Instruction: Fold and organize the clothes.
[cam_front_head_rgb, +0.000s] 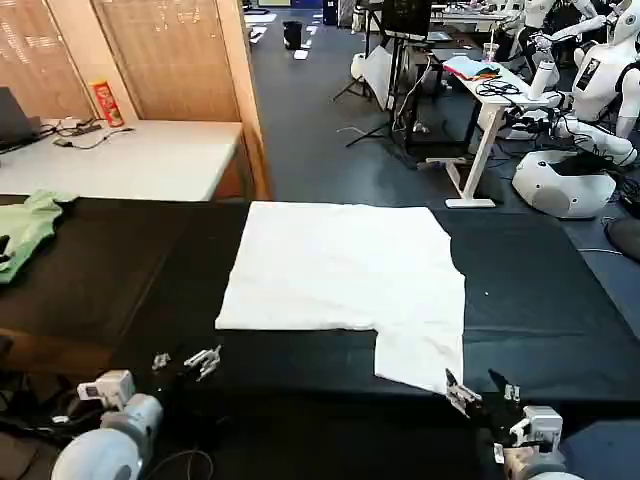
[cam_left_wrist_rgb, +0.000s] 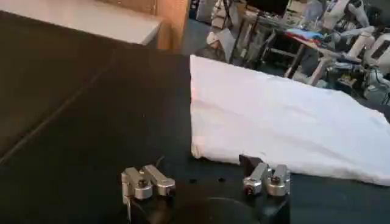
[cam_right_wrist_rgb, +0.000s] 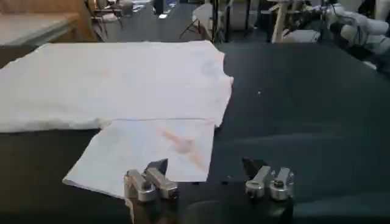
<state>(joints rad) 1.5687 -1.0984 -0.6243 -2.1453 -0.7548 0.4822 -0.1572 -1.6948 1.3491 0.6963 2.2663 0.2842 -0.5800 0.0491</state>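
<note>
**A:** Black cloth covers the bench (cam_front_head_rgb: 120, 290) from edge to edge, with a workshop floor, desks and parked robots behind its far edge. Where's the shirt?

**B:** The white T-shirt (cam_front_head_rgb: 340, 270) lies flat near the middle of the bench, reaching almost to the far edge. It looks partly folded: the main body is a clean rectangle, and one flap sticks out toward the near edge on the robot's right. In the right wrist view a faint reddish print shows through that flap (cam_right_wrist_rgb: 152, 152).

**A:** So how much is left?

**B:** Most of it, I'd judge. The shirt seems folded in half lengthwise, but the flap needs turning in and the body wants halving at least once more.

**A:** Anything else on the bench?

**B:** A light-green garment (cam_front_head_rgb: 28, 228) at the left edge, well apart from the shirt. Bare black cloth lies all around, so there's room to swing.

**A:** And the arms?

**B:** The right pincer (cam_front_head_rgb: 478, 390) sits at the near edge, just beside the flap's corner, jaws spread, holding nothing. The left pincer (cam_front_head_rgb: 185, 362) hovers over bare cloth near the shirt's near-left corner, also spread wide and empty.
</note>
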